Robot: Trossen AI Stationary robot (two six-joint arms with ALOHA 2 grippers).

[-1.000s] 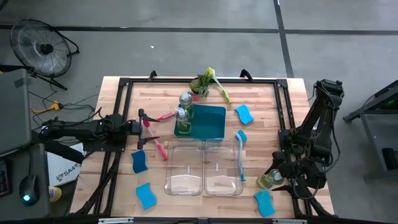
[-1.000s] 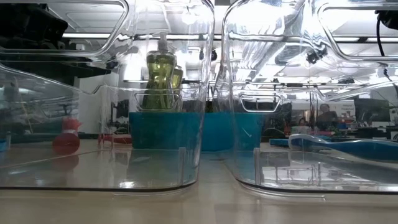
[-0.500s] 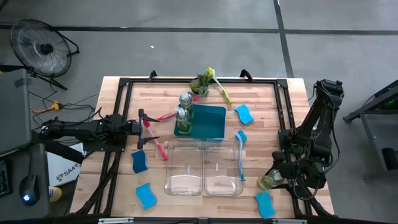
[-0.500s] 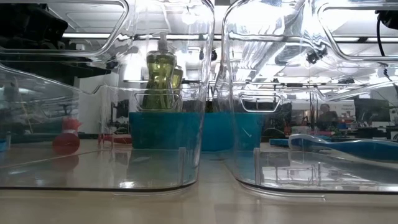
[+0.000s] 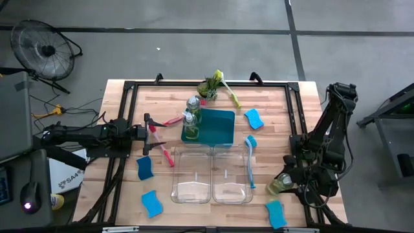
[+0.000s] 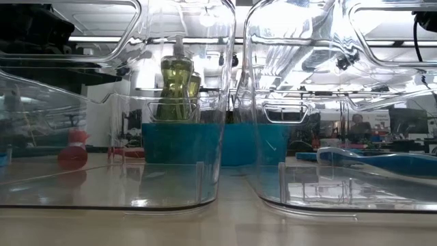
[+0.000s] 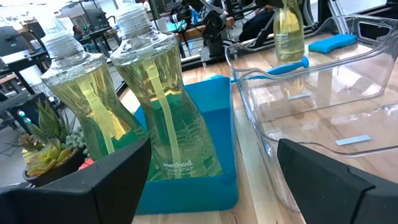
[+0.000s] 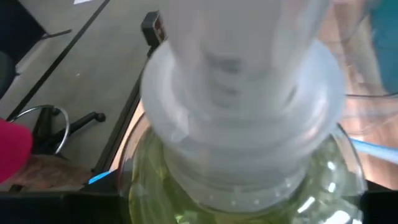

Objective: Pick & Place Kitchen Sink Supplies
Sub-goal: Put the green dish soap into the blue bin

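Overhead, the wooden table (image 5: 272,129) carries a teal tray (image 5: 217,126) at centre with two clear bins (image 5: 212,176) just in front of it, side by side. Both bins look empty. Two soap bottles (image 5: 190,111) stand at the tray's left edge; the left wrist view shows them upright on the tray (image 7: 217,162), touching each other. A potted plant (image 5: 209,86) sits behind the tray, with a yellow-green brush (image 5: 228,89) just beside it.

Count: three soap bottles, four blue sponges, three or four brushes. Sponges: one (image 5: 254,118) right of the tray, one (image 5: 145,167) left of the bins, one (image 5: 152,202) near the front left, one (image 5: 275,212) at front right. A blue brush (image 5: 250,160) lies along the right bin's outer side. Two red-pink brush pieces (image 5: 167,137) lie left of the tray, partly hidden by the left gripper (image 5: 150,131), so whether one or two brushes is unclear.

The left gripper hovers low beside the tray, fingers wide apart, holding nothing, bottles straight ahead of it. The right gripper (image 5: 282,185) is at the table's right front edge with the third soap bottle (image 5: 278,187) between its fingers; the right wrist view is filled by that bottle's white collar and yellow-green body (image 8: 242,155). The fingers are clamped on it.

The low view looks through the bin walls (image 6: 218,137) at the tray and bottles behind.
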